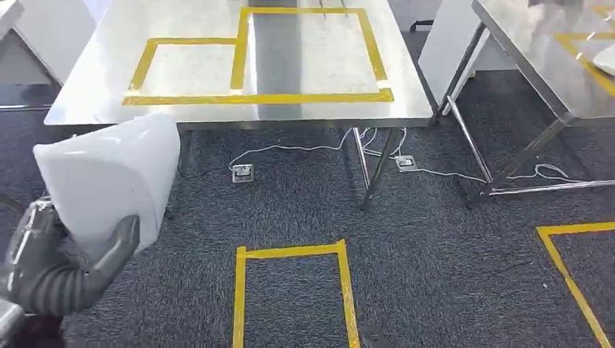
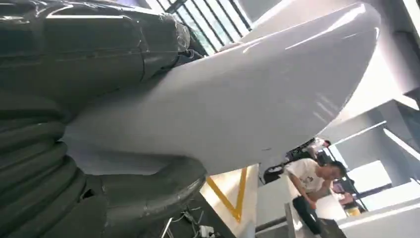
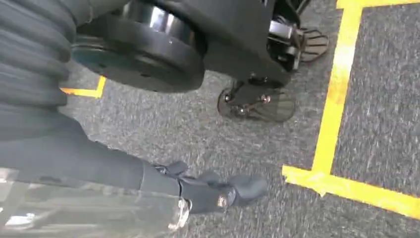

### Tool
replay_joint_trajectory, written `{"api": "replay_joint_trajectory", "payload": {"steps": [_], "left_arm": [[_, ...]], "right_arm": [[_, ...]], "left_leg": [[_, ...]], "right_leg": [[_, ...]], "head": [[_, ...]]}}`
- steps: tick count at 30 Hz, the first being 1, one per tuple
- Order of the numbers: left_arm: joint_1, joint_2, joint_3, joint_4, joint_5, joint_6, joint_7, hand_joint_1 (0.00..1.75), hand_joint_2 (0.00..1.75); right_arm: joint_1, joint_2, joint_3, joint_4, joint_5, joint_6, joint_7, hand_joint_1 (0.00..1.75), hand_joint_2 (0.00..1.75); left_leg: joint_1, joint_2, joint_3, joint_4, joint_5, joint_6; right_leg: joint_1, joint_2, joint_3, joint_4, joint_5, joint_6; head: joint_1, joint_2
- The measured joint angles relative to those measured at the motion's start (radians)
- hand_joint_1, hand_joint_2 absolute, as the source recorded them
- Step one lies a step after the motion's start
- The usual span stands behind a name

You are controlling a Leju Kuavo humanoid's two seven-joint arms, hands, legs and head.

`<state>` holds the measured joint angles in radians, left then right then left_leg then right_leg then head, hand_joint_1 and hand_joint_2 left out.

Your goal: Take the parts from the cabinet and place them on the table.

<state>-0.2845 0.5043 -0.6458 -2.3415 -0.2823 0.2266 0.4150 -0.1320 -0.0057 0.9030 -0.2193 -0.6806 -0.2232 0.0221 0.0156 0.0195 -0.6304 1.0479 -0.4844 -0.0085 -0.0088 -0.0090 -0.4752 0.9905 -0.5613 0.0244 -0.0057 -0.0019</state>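
Observation:
A large white curved plastic part (image 1: 109,181) is held up at the lower left of the head view, in front of the steel table (image 1: 94,72). My left hand (image 1: 65,268) grips it from below, the grey thumb pressed against its near face. The left wrist view shows the same part (image 2: 237,89) clamped between the thumb and fingers of my left hand (image 2: 99,163). The table carries two adjoining rectangles of yellow tape (image 1: 254,98). My right hand (image 3: 198,191) hangs over the carpet, its fingers stretched out and holding nothing.
A second steel table (image 1: 551,65) stands at the right. The near table's legs (image 1: 370,167), white cables and floor sockets (image 1: 242,172) lie on the dark carpet. A yellow tape box (image 1: 290,290) marks the floor ahead. A person (image 2: 309,183) bends over in the background.

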Motion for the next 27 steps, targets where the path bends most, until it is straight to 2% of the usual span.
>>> {"api": "replay_joint_trajectory", "payload": {"steps": [1, 2, 3, 4, 5, 6, 7, 8, 10, 11, 12, 13, 14, 15, 16, 17, 18, 19, 20, 21, 22, 23, 24, 26, 27], "left_arm": [[0.000, 0.000, 0.000, -0.001, 0.000, 0.000, 0.000, 1.75, 1.75], [0.000, 0.000, 0.000, -0.003, 0.000, 0.000, 0.000, 1.75, 1.75], [-0.001, 0.000, 0.000, -0.005, 0.000, 0.000, 0.000, 1.75, 1.75], [-0.001, 0.000, 0.000, -0.005, 0.000, 0.000, 0.000, 1.75, 1.75], [-0.001, 0.000, 0.000, -0.005, 0.000, 0.000, 0.000, 1.75, 1.75], [-0.001, 0.000, 0.000, -0.005, 0.000, 0.000, 0.000, 1.75, 1.75], [-0.001, 0.000, 0.000, -0.005, 0.000, 0.000, 0.000, 1.75, 1.75], [0.000, 0.000, 0.000, -0.005, 0.000, 0.000, 0.000, 1.75, 1.75], [-0.001, 0.000, 0.000, -0.006, 0.000, 0.000, 0.000, 1.75, 1.75], [-0.001, 0.000, 0.000, -0.006, 0.000, 0.000, 0.000, 1.75, 1.75], [-0.001, 0.000, 0.000, -0.005, 0.000, 0.000, 0.000, 1.75, 1.75], [0.002, 0.000, -0.001, -0.004, 0.000, 0.000, 0.000, 1.75, 1.75], [0.001, -0.001, -0.001, -0.004, -0.001, 0.000, 0.001, 1.75, 1.75], [0.001, -0.001, -0.001, -0.004, -0.001, 0.000, 0.001, 1.75, 1.75], [0.002, -0.001, -0.001, -0.006, -0.002, 0.000, 0.000, 1.75, 1.75], [0.002, 0.000, 0.000, -0.006, -0.002, 0.000, 0.001, 1.75, 1.75], [0.000, 0.000, 0.000, -0.006, -0.003, 0.000, 0.000, 1.75, 1.75], [-0.002, 0.002, 0.000, -0.006, -0.004, 0.000, 0.000, 1.75, 1.75], [-0.002, 0.002, 0.000, -0.006, -0.004, 0.001, 0.000, 1.75, 1.75], [0.001, 0.003, 0.000, -0.005, -0.004, 0.000, 0.000, 1.75, 1.75], [0.001, 0.003, 0.000, -0.005, -0.004, 0.000, 0.000, 1.75, 1.75], [0.001, 0.004, 0.000, -0.005, -0.005, 0.000, 0.000, 1.75, 1.75], [0.001, 0.004, 0.000, -0.005, -0.005, 0.000, 0.000, 1.75, 1.75], [0.001, 0.004, 0.000, -0.005, -0.005, 0.000, 0.000, 1.75, 1.75], [0.001, 0.004, -0.001, -0.005, -0.005, 0.000, 0.000, 1.75, 1.75]], "right_arm": [[-0.001, 0.000, 0.000, 0.000, 0.000, 0.000, 0.000, 0.00, 1.75], [-0.002, 0.000, 0.000, 0.000, 0.000, 0.000, 0.000, 0.00, 1.75], [-0.004, 0.000, 0.000, 0.000, 0.000, 0.000, 0.000, 0.00, 1.75], [-0.005, 0.000, 0.000, 0.000, 0.000, 0.000, 0.000, 0.00, 1.75], [-0.005, 0.000, 0.000, 0.000, 0.000, 0.000, 0.000, 0.00, 1.75], [-0.003, 0.000, 0.000, 0.000, 0.000, 0.000, 0.000, 0.00, 1.75], [0.000, 0.000, 0.000, 0.000, 0.000, 0.000, 0.000, 0.00, 1.75], [0.003, 0.000, 0.000, 0.000, 0.000, 0.000, 0.000, 0.00, 1.75], [0.005, 0.000, 0.000, 0.000, 0.000, 0.000, 0.000, 0.00, 1.75], [0.005, 0.000, 0.000, 0.000, 0.000, 0.000, 0.000, 0.00, 1.75], [0.007, -0.008, 0.000, 0.002, 0.000, -0.002, 0.000, 0.00, 1.75], [0.006, -0.008, 0.000, 0.002, 0.001, 0.000, 0.001, 0.00, 1.75], [0.003, -0.008, 0.000, 0.002, 0.000, -0.002, 0.001, 0.00, 1.75], [0.006, -0.009, 0.000, 0.003, -0.001, -0.003, 0.003, 0.00, 1.75], [0.007, -0.009, 0.000, 0.004, 0.000, -0.002, 0.003, 0.00, 1.75], [0.006, -0.008, 0.000, 0.005, 0.000, -0.002, 0.003, 0.00, 1.75], [0.004, -0.011, -0.001, 0.006, 0.000, -0.004, 0.002, 0.00, 1.75], [0.000, -0.010, -0.001, 0.005, 0.000, -0.003, 0.002, 0.00, 1.75], [-0.002, -0.007, -0.001, 0.005, 0.000, -0.002, 0.002, 0.00, 1.75], [-0.003, -0.005, -0.001, 0.005, 0.000, -0.001, 0.002, 0.00, 1.75], [-0.002, -0.003, -0.001, 0.005, 0.000, -0.001, 0.002, 0.00, 1.75], [0.000, -0.001, -0.001, 0.005, 0.000, -0.001, 0.002, 0.00, 1.75], [0.000, 0.000, -0.001, 0.005, 0.000, -0.001, 0.002, 0.00, 1.75], [-0.002, 0.002, -0.001, 0.005, 0.000, -0.001, 0.002, 0.00, 1.75], [-0.001, 0.000, -0.001, 0.006, 0.000, -0.002, 0.002, 0.00, 1.75]], "left_leg": [[0.003, -0.004, 0.010, -0.001, -0.002, 0.005], [0.003, -0.005, 0.022, -0.006, -0.008, 0.013], [0.003, -0.005, 0.031, -0.006, -0.014, 0.018], [0.002, -0.005, 0.040, -0.007, -0.021, 0.023], [-0.001, -0.007, 0.047, -0.007, -0.029, 0.027], [-0.005, -0.010, 0.055, -0.007, -0.037, 0.030], [-0.009, -0.014, 0.065, -0.007, -0.045, 0.032], [-0.013, -0.018, 0.078, -0.007, -0.054, 0.034], [-0.026, -0.022, 0.111, -0.008, -0.074, 0.036], [-0.029, -0.023, 0.125, -0.010, -0.084, 0.037], [-0.028, -0.022, 0.128, -0.010, -0.092, 0.037], [-0.027, -0.031, 0.127, -0.014, -0.096, 0.032], [-0.022, -0.030, 0.125, -0.018, -0.099, 0.027], [-0.021, -0.030, 0.136, -0.010, -0.090, 0.025], [-0.020, -0.030, 0.147, -0.018, -0.082, 0.016], [-0.022, -0.026, 0.145, -0.007, -0.088, 0.013], [-0.023, -0.026, 0.131, 0.035, -0.084, 0.007], [-0.021, -0.026, 0.093, 0.098, -0.095, 0.000], [-0.016, -0.025, 0.047, 0.160, -0.120, -0.007], [-0.010, -0.025, 0.000, 0.214, -0.158, -0.013], [-0.006, -0.024, -0.033, 0.240, -0.186, -0.019], [0.000, -0.023, -0.052, 0.233, -0.183, -0.028], [0.006, -0.021, -0.049, 0.195, -0.149, -0.039], [0.022, -0.013, -0.013, 0.053, -0.019, -0.058], [0.029, -0.005, -0.009, 0.015, 0.032, -0.071]], "right_leg": [[-0.001, -0.001, 0.001, 0.006, -0.001, 0.003], [-0.002, 0.000, -0.010, 0.036, 0.001, 0.007], [-0.001, 0.002, -0.038, 0.092, -0.006, 0.009], [-0.001, 0.002, -0.085, 0.170, -0.029, 0.014], [0.000, 0.002, -0.141, 0.252, -0.065, 0.017], [0.001, 0.002, -0.188, 0.312, -0.098, 0.014], [0.002, 0.002, -0.217, 0.337, -0.110, 0.009], [0.004, 0.003, -0.225, 0.322, -0.095, 0.001], [0.016, 0.005, -0.201, 0.203, 0.007, -0.023], [0.030, 0.007, -0.183, 0.116, 0.086, -0.048], [0.047, 0.008, -0.183, 0.072, 0.128, -0.073], [0.045, 0.011, -0.180, 0.066, 0.097, -0.082], [0.048, 0.011, -0.168, 0.049, 0.106, -0.078], [0.051, 0.014, -0.164, 0.030, 0.111, -0.083], [0.050, 0.010, -0.146, 0.017, 0.110, -0.086], [0.037, 0.010, -0.115, -0.003, 0.117, -0.080], [0.033, 0.011, -0.100, -0.014, 0.117, -0.080], [0.030, 0.012, -0.092, -0.020, 0.114, -0.080], [0.027, 0.013, -0.088, -0.020, 0.107, -0.074], [0.021, 0.013, -0.083, -0.019, 0.098, -0.067], [0.017, 0.013, -0.075, -0.018, 0.089, -0.061], [0.010, 0.013, -0.063, -0.016, 0.078, -0.053], [0.003, 0.014, -0.050, -0.013, 0.066, -0.047], [-0.011, 0.015, -0.025, 0.001, 0.037, -0.027], [-0.010, 0.016, -0.026, 0.008, 0.021, -0.016]], "head": [[0.001, 0.000], [0.008, 0.000], [0.014, 0.000], [0.022, 0.000], [0.026, 0.000], [0.029, 0.000], [0.033, 0.000], [0.037, 0.000], [0.050, 0.000], [0.056, 0.000], [0.049, 0.000], [0.040, 0.000], [0.045, 0.000], [0.049, 0.000], [0.057, 0.000], [0.060, 0.000], [0.054, 0.000], [0.045, 0.000], [0.042, 0.000], [0.038, 0.000], [0.035, 0.000], [0.035, 0.000], [0.034, 0.000], [0.029, 0.000], [0.017, 0.000]]}}
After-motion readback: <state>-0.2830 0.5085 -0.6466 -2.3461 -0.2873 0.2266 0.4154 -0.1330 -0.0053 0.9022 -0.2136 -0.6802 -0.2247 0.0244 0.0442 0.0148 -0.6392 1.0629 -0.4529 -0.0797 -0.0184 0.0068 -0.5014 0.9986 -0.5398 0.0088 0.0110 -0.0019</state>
